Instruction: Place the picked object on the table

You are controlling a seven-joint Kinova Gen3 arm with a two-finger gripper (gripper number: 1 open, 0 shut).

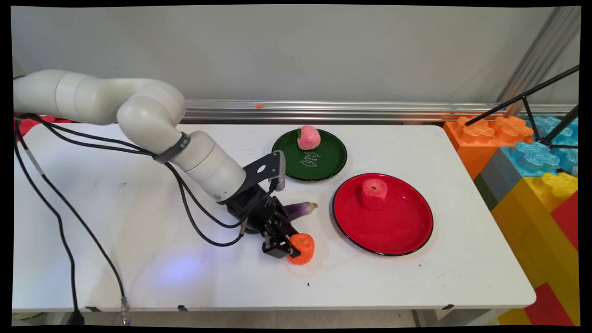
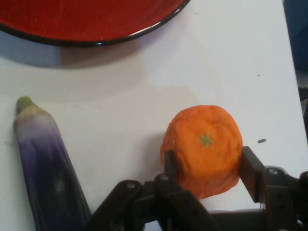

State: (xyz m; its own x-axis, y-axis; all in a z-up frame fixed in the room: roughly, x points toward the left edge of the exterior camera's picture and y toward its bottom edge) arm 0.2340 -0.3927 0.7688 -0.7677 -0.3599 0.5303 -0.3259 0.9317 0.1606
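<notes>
The tool (image 2: 207,168) clamps one dimpled orange (image 2: 204,147) with a green star; one eggplant (image 2: 45,173), two plates (image 1: 397,226).

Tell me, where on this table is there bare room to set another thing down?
Widest bare stretch: the table's left part, under the arm's cables. Also free: the near strip below the orange and red plate. Crowded: the middle, where the gripper, eggplant and green plate cluster.
</notes>
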